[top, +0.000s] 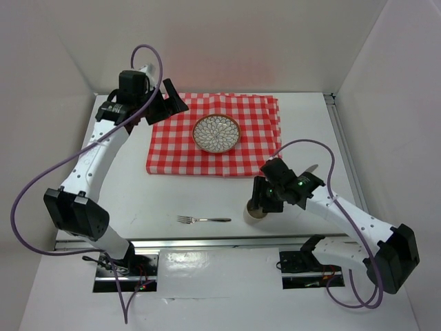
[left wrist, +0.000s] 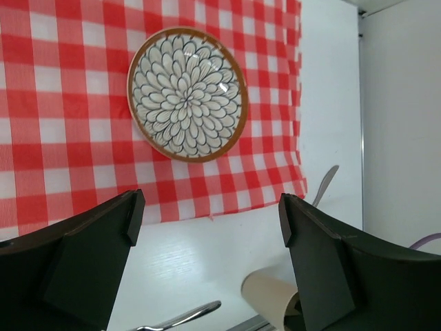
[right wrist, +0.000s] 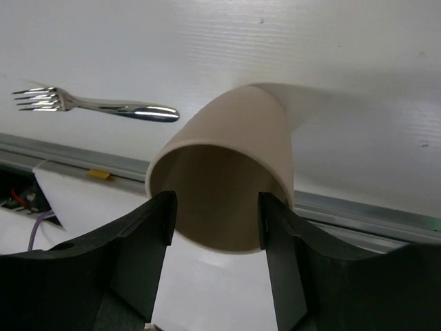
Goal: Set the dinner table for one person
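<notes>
Top external shows the white tabletop (top: 207, 196) spread under everything, from my bases to the far wall; at far left my left jaws hang released and empty above the far left corner of the checked cloth (top: 169, 152); the flowered plate (top: 216, 133) sits on the middle of that cloth; nearer me a fork (top: 203, 219) lies on bare tabletop, off the cloth; just right of it stands the beige cup (right wrist: 227, 131), and my right jaws straddle its rim, though I cannot tell whether they press on it or sit slack; a blade, likely a knife (left wrist: 326, 185), pokes out beyond the cloth's right edge. I judge the cup to be the step in hand; the next move calls for leaving it upright on the bare tabletop and drawing my right jaws back off it.
</notes>
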Motion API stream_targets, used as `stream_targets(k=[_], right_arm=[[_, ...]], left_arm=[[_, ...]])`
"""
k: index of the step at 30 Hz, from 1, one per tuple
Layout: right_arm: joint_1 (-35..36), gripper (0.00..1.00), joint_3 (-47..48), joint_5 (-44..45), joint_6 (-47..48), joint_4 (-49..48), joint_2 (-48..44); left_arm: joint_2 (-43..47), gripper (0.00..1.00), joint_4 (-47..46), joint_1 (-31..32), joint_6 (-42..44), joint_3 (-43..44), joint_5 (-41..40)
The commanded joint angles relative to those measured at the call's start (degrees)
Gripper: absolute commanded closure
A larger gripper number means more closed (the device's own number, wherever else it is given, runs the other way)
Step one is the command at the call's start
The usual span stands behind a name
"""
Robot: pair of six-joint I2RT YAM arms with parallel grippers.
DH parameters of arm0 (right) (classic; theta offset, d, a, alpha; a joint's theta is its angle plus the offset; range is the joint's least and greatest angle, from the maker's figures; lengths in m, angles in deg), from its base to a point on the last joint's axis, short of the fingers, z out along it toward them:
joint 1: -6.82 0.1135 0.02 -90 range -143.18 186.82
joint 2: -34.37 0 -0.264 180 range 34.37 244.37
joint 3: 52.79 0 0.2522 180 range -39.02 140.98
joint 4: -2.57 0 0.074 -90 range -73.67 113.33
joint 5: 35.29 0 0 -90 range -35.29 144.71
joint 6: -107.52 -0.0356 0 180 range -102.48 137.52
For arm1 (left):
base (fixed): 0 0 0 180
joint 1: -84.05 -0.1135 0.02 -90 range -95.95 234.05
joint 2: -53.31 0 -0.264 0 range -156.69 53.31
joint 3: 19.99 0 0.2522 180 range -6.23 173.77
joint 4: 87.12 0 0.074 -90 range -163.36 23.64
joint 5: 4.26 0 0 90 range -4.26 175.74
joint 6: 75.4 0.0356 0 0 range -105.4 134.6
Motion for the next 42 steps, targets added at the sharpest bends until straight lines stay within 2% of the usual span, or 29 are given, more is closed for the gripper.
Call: stream_targets(k=[1, 6, 14, 15, 18, 21, 27, 32, 36, 39, 40, 41, 42], right_arm=[[0.91, 0.39, -0.95, 4.1, -3.2, 0.64, 0.14], [1.45, 0.39, 3.42, 4.63, -3.12, -0.86, -2.15], [2.5, 0.42, 16.01, 8.75, -0.92, 5.9, 0.93], [2.5, 0.42, 16.01, 10.76, -1.53, 6.6, 0.93], [2.5, 0.29, 15.49, 14.19, -2.76, 10.03, 0.23], [2.5, 0.26, 13.74, 14.74, -4.25, 12.67, 0.84], [2.5, 0.26, 6.62, 11.75, -4.26, 8.64, 1.36], [2.5, 0.31, 2.04, 10.0, -4.26, 3.98, 2.77], [2.5, 0.39, 0.54, 8.68, -3.65, -1.81, 4.88], [2.5, 0.56, -0.07, 8.15, -2.94, -5.33, 7.16], [2.5, 0.63, 0.8, 8.75, -2.24, -5.34, 7.69], [2.5, 0.84, 2.55, 9.72, -2.24, -5.35, 7.7], [2.5, 0.93, 3.61, 10.68, -2.24, -4.65, 8.48]], left_arm=[[2.38, 0.02, 1.03, 0.23, 1.9, -2.36, 0.53], [4.06, 0.02, 1.03, 0.23, 2.43, -4.56, 0.53], [4.06, 0.02, 1.56, 0.23, 2.43, -4.57, 1.06], [4.06, 0.02, 1.56, 0.23, 2.43, -4.57, 1.06], [4.06, 0.02, 1.56, 0.23, 2.95, -4.57, 1.06], [4.06, 0.02, 2.08, 0.23, 2.96, -5.09, 1.06], [4.06, 0.02, 2.08, 0.23, 3.48, -6.24, 1.06], [4.06, 0.03, 2.08, 0.23, 3.48, -7.82, 1.58], [3.53, 0.03, 2.08, 0.76, 4.01, -8.35, 1.58], [3.53, 0.03, 2.08, 0.76, 4.01, -8.35, 1.58], [3.53, 0.05, 2.08, 0.76, 4.01, -8.35, 1.58], [3.53, 0.05, 2.08, 0.76, 4.01, -8.35, 1.58], [3.01, 0.05, 2.08, 0.76, 4.01, -8.35, 1.58]])
